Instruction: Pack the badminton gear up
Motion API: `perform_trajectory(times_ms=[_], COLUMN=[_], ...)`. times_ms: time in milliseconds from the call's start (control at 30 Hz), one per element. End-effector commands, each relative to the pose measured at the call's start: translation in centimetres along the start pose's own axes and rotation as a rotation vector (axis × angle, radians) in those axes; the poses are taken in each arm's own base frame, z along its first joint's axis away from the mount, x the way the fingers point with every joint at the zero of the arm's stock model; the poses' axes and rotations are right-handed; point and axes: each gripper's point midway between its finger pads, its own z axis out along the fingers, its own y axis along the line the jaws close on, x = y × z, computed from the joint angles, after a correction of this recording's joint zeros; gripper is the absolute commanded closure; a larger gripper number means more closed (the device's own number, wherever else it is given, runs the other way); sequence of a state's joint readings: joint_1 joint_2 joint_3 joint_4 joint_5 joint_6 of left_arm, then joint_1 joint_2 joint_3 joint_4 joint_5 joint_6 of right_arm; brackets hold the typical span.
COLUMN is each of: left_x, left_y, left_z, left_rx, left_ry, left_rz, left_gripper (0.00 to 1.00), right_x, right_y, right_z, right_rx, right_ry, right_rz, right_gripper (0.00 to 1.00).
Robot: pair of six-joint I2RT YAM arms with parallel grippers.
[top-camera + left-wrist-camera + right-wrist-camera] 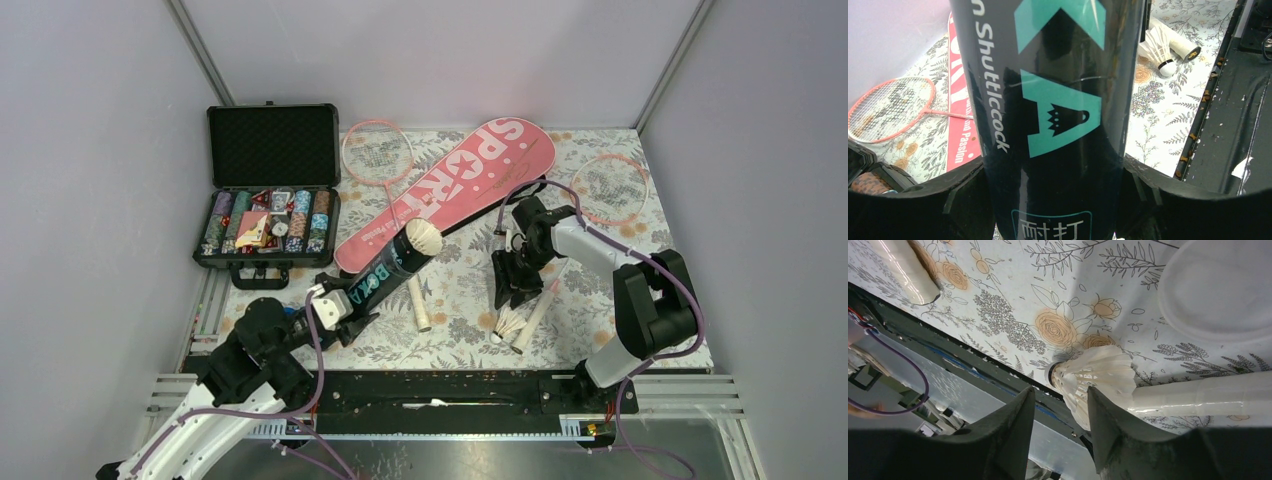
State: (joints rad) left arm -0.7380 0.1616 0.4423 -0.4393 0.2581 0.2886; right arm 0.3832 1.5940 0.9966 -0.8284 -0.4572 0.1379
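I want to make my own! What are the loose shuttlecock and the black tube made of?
Shuttlecock: probably white feathers, matte, in overlapping ribbed vanes, though it could be plastic. Black tube: glossy plastic or coated cardboard, since it mirrors its surroundings. The teal lettering is printed on top.

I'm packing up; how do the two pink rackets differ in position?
The left racket's head sits by the poker case; the right racket's by the right edge. The left racket's shaft meets the pink bag; the right racket's passes under the right arm. Both are pink-framed, lying flat.
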Motion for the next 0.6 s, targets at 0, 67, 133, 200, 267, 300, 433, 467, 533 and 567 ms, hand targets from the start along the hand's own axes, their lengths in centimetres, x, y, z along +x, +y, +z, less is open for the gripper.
perform_trajectory(times_ms=[0,67,133,200,267,300,433,467,533,567], left_x=[-3.4,-3.4,-3.4,-3.4,-3.3,-3.2,-3.2,-3.1,-2.9,-3.0], left_y=[0.3,0.3,0.5,0.5,0.4,0.4,0.3,0.3,0.3,0.2], left_z=[-0.1,-0.2,-0.3,-0.2,-0.1,-0.1,0.0,0.0,0.1,0.1], left_rx=[0.006,-0.001,-0.012,-0.012,-0.006,-0.004,0.005,0.005,0.006,0.012], left_ry=[-0.122,-0.127,-0.126,-0.122,-0.117,-0.112,-0.107,-0.105,-0.098,-0.099], left_rz=[0.036,0.036,0.033,0.032,0.033,0.032,0.028,0.028,0.026,0.026], left_gripper=[0.61,0.61,0.61,0.61,0.61,0.61,0.61,0.61,0.61,0.61], right_x=[0.1,0.2,0.3,0.4,0.5,0.6,0.8,0.8,0.8,0.7], right_y=[0.8,0.9,0.6,0.4,0.2,0.1,0.2,0.3,0.4,0.6], right_z=[-0.4,-0.3,-0.2,0.0,0.2,0.4,0.7,0.8,0.8,0.7], right_rx=[-0.046,-0.057,-0.038,-0.033,-0.031,-0.028,-0.044,-0.050,-0.059,-0.070], right_ry=[0.007,0.015,0.021,0.032,0.043,0.048,0.054,0.055,0.052,0.046], right_rz=[0.005,0.008,0.010,0.013,0.021,0.023,0.026,0.024,0.024,0.018], right_gripper=[0.55,0.60,0.59,0.55,0.53,0.53,0.58,0.62,0.73,0.80])
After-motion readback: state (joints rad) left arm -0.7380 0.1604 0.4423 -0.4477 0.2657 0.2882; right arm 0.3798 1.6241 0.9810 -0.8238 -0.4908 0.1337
